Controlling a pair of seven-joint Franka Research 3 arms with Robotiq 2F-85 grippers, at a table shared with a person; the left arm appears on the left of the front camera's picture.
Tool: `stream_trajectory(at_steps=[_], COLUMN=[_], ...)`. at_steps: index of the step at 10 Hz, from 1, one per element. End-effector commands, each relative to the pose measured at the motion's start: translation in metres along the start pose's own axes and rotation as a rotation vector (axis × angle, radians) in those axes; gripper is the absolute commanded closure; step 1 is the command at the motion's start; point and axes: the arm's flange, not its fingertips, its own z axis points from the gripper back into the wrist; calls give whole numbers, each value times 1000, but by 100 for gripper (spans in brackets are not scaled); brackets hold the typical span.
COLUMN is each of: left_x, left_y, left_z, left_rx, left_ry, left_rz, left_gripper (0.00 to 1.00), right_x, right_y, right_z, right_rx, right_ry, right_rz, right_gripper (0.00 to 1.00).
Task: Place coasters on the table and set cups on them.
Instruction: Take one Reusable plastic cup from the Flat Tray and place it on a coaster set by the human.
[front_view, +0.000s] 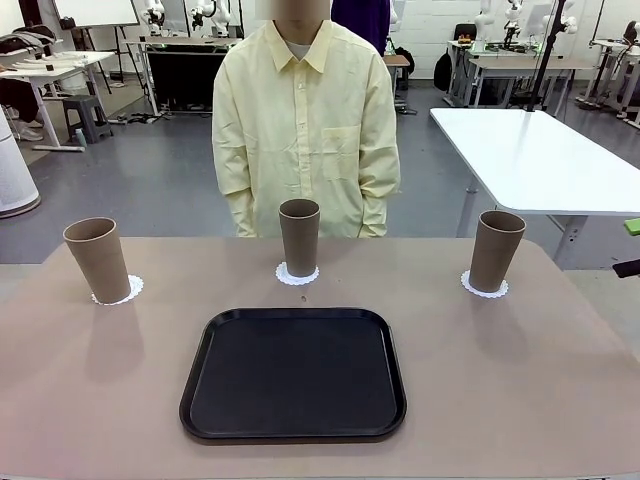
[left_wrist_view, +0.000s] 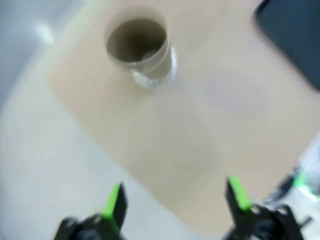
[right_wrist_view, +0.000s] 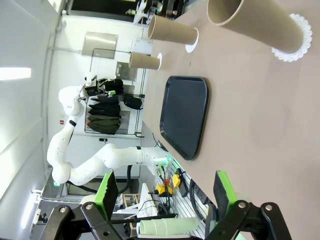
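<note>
Cups, three tall tan-brown tumblers (front_view: 299, 236), stand upright on lacy white paper doilies (front_view: 297, 275). Left claw (left_wrist_view: 175, 200) gapes empty, nearest cup ahead; right claw (right_wrist_view: 165, 192) likewise.

Beige counter (front_view: 90, 400), rounded corners. Black tray (front_view: 293, 375) lies flat at near centre, nothing in it. Three white doilies in a row behind it: left doily (front_view: 130, 292), middle doily (front_view: 297, 277), right doily (front_view: 484, 289). One upright tan cup on each: left cup (front_view: 97, 259), middle cup (front_view: 299, 236), right cup (front_view: 496, 250).
</note>
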Motion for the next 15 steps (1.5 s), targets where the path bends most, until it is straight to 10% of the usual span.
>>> stream_trajectory(at_steps=[1,2,3,6,9,15], left_x=[-9,-15,-17,-22,-27,-73], left_y=[-33,-43,-14,-27,5,139], left_z=[14,11,0,3,-21,-34], left_rx=[-158,-211,-25,-78,-779,-1180], left_ry=[169,154,98,149,-57,-289], left_rz=[350,379,143,226,469,661], left_gripper=[0,0,0,0,0,0], right_x=[0,0,0,0,0,0], right_y=[0,0,0,0,0,0], right_z=[1,1,1,1,1,1], right_rx=[3,3,3,3,3,3], right_ry=[0,0,0,0,0,0], right_rz=[0,0,0,0,0,0], right_gripper=[0,0,0,0,0,0])
